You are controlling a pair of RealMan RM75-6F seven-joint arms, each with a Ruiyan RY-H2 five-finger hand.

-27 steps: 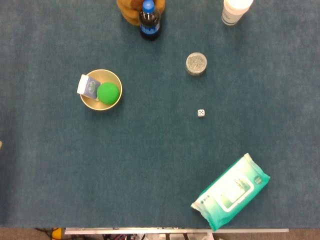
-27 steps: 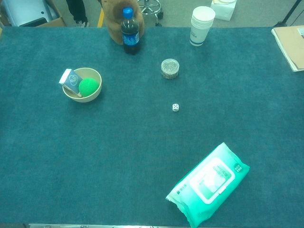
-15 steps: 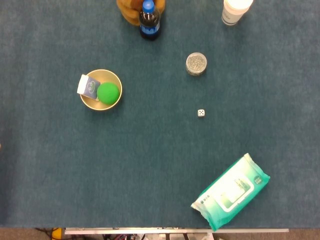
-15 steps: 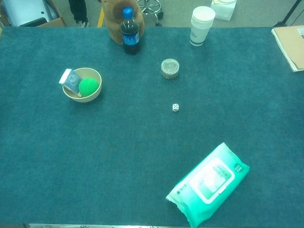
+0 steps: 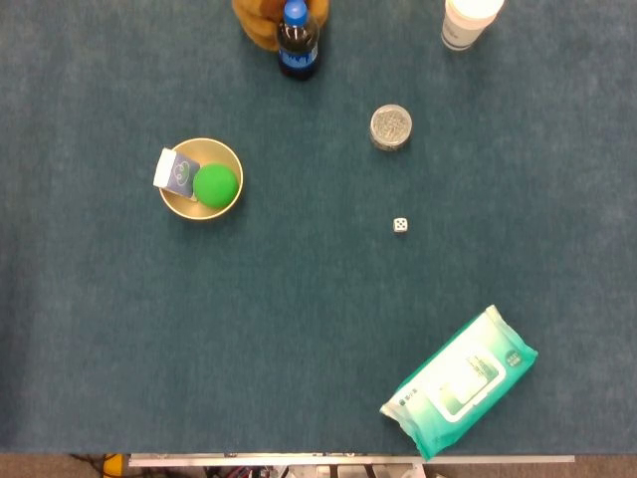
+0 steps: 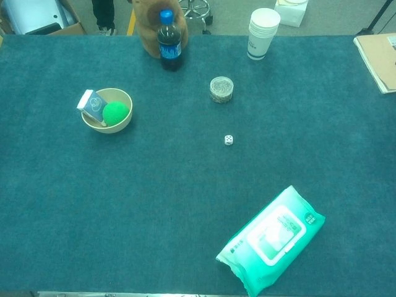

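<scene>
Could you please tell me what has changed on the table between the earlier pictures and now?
Nothing has visibly changed. The bowl with the green ball and small box, the bottle, the jar, the die and the wipes pack all lie where they were. Neither hand shows.

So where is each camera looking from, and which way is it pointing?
Head view: sits high above the table and looks almost straight down at the bowl, die and wipes pack; no robot hand or arm shows.
Chest view: sits lower at the near edge, tilted forward across the table to the floor and chair base beyond; no robot hand shows either.
Both share the bowl with its green ball, cola bottle, small jar, die, paper cups and wipes pack.
</scene>
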